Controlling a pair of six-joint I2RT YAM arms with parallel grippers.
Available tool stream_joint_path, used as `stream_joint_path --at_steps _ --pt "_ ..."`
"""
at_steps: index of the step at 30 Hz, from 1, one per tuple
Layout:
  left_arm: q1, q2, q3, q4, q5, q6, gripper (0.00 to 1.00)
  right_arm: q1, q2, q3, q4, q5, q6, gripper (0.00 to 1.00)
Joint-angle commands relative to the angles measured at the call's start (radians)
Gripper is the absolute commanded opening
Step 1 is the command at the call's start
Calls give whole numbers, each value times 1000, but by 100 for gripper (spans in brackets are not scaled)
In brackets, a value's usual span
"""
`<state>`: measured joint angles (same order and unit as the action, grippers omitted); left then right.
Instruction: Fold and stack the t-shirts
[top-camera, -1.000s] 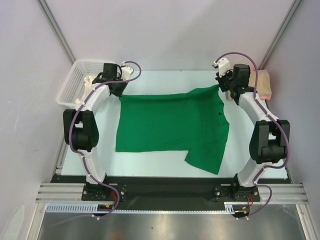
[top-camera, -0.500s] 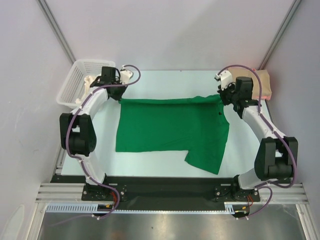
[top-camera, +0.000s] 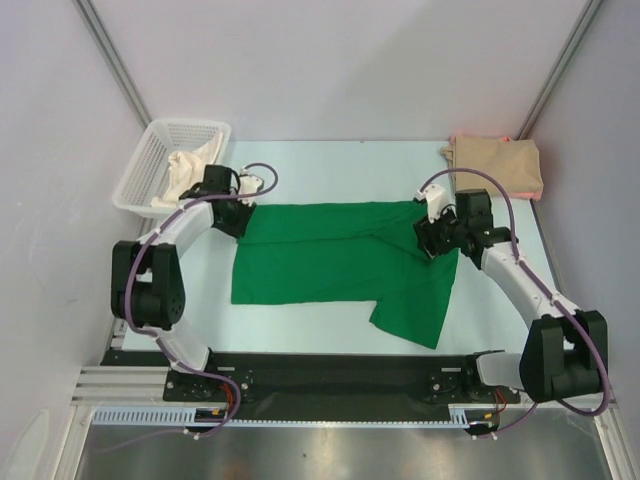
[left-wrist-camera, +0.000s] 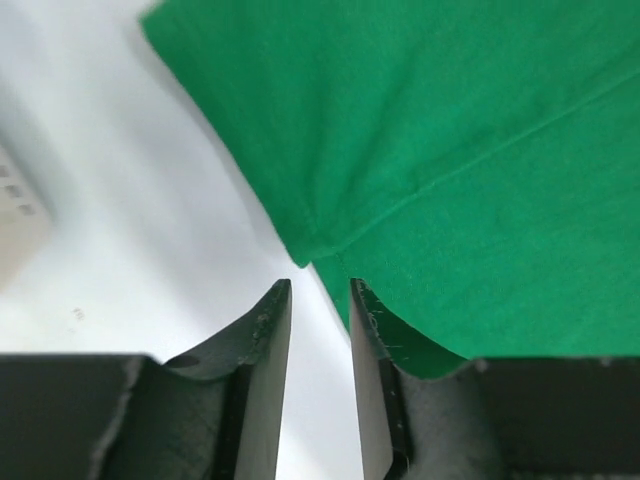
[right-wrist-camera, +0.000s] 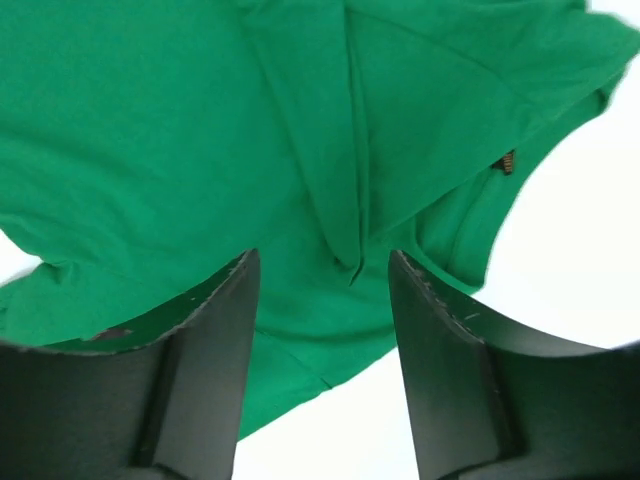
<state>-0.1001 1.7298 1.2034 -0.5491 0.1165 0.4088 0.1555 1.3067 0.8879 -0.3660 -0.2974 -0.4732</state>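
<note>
The bright green t-shirt (top-camera: 330, 265) lies flat on the white table, its far edge folded toward the near side and one sleeve sticking out at the near right. My left gripper (top-camera: 238, 218) hovers at the shirt's far-left corner; in the left wrist view the gripper (left-wrist-camera: 320, 285) is narrowly open over bare table, with the green corner (left-wrist-camera: 480, 150) just past the tips. My right gripper (top-camera: 428, 240) stands open over the shirt's right side, and its wrist view shows the gripper (right-wrist-camera: 322, 260) empty above folded green fabric (right-wrist-camera: 150, 130). The tan t-shirt (top-camera: 497, 163), with a pink edge, sits folded at the back right.
A white mesh basket (top-camera: 138, 165) holding a white cloth (top-camera: 185, 165) stands at the back left, close to my left arm. Grey walls enclose the table on three sides. The black rail (top-camera: 330, 375) with both arm bases runs along the near edge.
Both grippers have come toward the near side, bringing the green shirt's far edge over itself, and have opened and let it go. The tan shirt now shows fully.
</note>
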Motion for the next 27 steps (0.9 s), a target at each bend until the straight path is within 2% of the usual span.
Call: stream_joint_path --at_steps 1,3,8,14,18,27 --pt "10 -101 37 28 18 -41 36 -10 -61 37 -9 -9 -2 61" --pt "10 -61 102 -12 32 -54 35 -13 -23 75 1 -25 -1 61" --pt "10 62 192 -70 119 -80 33 -25 244 275 -73 -129 -25 58" --pt "11 125 190 -72 141 -80 30 -33 491 478 -183 -226 -87 58" --pt "8 137 176 -66 129 -84 27 -37 598 572 -228 -250 -97 57" --pt "8 100 120 -55 114 -82 26 -33 706 626 -171 -210 -74 50"
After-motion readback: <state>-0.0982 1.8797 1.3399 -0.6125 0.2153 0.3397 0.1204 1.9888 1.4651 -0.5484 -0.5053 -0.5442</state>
